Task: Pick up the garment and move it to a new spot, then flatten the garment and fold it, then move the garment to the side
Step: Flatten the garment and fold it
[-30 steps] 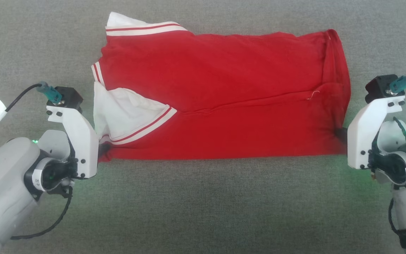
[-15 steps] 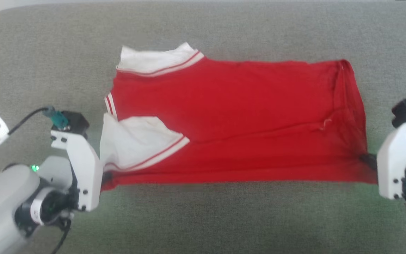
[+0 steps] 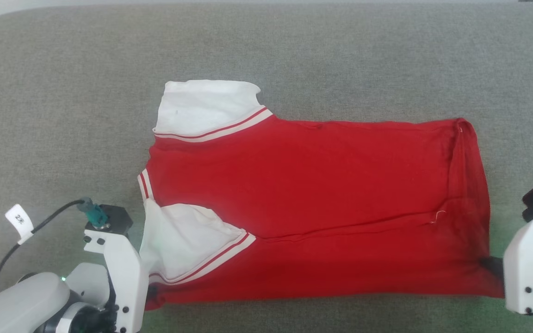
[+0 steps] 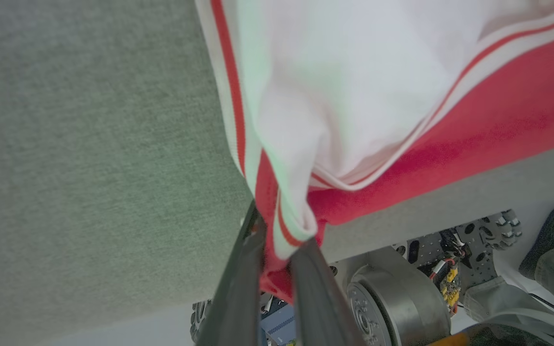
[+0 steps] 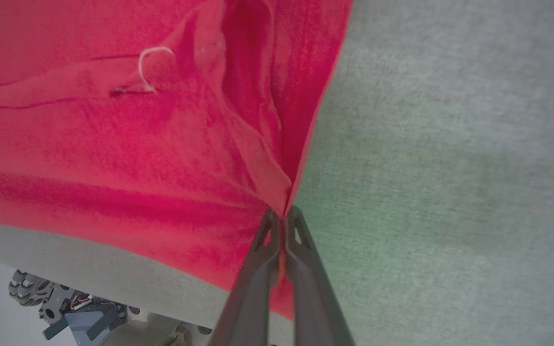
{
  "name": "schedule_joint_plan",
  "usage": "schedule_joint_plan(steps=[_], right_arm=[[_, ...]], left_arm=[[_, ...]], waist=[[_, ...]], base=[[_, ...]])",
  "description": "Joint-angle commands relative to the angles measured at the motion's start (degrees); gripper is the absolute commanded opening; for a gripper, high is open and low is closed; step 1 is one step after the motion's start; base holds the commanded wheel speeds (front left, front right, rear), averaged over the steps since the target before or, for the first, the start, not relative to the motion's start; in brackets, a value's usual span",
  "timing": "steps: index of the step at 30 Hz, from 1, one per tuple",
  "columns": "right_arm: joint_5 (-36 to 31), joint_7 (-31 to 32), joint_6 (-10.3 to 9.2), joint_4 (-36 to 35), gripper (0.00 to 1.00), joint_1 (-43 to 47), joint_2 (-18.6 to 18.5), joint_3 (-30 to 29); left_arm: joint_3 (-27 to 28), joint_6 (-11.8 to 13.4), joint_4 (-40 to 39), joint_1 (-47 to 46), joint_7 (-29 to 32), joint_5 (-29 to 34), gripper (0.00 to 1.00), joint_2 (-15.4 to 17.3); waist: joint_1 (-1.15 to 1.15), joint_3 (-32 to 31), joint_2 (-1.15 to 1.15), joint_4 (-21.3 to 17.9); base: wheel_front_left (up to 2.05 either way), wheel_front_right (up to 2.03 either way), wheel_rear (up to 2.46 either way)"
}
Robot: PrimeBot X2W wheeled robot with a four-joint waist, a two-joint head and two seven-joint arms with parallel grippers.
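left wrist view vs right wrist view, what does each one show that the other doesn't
Left wrist view: the left gripper pinching a corner of the red jersey-style garment at its white short sleeve with red-and-white striped trim. Right wrist view: the right gripper shut on a plain red corner, with a loose white thread by a seam. Both: red fabric on the grey cloth surface, its near edge, and the robot's wheeled base below.

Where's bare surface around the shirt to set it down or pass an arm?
Free: the wide grey surface beyond the garment, and the stretch left of its sleeves. Right of the hem is narrower. Crowded: the near edge, where left tool and right tool pinch the near corners.
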Motion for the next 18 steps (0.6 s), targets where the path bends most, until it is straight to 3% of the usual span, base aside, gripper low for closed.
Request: schedule_joint_plan(steps=[1,3,4,6,8,9,10,11,18], right_arm=[[-0.5,-0.8,-0.1,0.7,0.0,0.5,0.4,0.0],[-0.9,-2.1,-0.1,2.0,0.0,0.3,0.8,0.8],[-1.3,-2.9,-0.1,2.8,0.0,0.1,0.5,1.3],[-1.4,-4.7,-0.11,4.5,0.0,-0.9,1.0,2.4],[-1.8,-6.4,-0.11,6.1,0.36,-1.8,0.9,3.6],[-2.0,-7.0,-0.11,7.0,0.49,-2.0,0.8,4.1],[-2.0,-7.7,-0.11,7.5,0.93,-2.4,0.7,4.5],[-2.0,-8.2,-0.11,8.1,1.0,-2.7,0.6,4.7],[-0.5,-12.3,-0.09,5.8,1.0,-3.8,-0.7,4.0]], left_arm=[[-0.4,-0.5,0.9,0.9,-0.4,0.0,0.0,-0.4],[-0.7,-1.2,2.6,1.0,-0.7,0.3,0.0,-1.6],[-0.7,-1.6,3.6,0.9,-1.0,0.3,0.1,-2.3],[-0.8,-2.2,6.0,0.8,-1.4,0.1,0.39,-3.2],[-0.8,-2.8,7.9,0.7,-1.7,-0.1,1.0,-4.2],[-0.7,-3.0,8.7,0.6,-1.8,-0.2,1.0,-4.5],[-0.6,-3.1,9.4,0.4,-1.8,-0.2,1.0,-4.6],[-0.5,-3.1,9.9,0.1,-1.8,-0.2,1.0,-4.4],[1.7,-2.3,3.4,-3.0,-1.1,1.2,1.0,0.0]], waist=[[0.0,0.2,0.0,-0.1],[0.0,0.5,0.0,-0.3],[0.0,0.6,0.0,-0.3],[0.0,0.8,0.0,-0.6],[0.0,0.9,0.0,-0.9],[0.0,0.9,0.0,-0.9],[0.0,0.9,0.0,-1.0],[0.0,0.8,0.0,-1.0],[0.0,-0.2,0.0,-1.6]], base=[[0.0,0.0,0.0],[0.0,0.0,0.0],[0.0,0.0,0.0],[0.0,0.0,0.0],[0.0,0.0,0.0],[0.0,0.0,0.0],[0.0,0.0,0.0],[0.0,0.0,0.0],[0.0,0.0,0.0]])
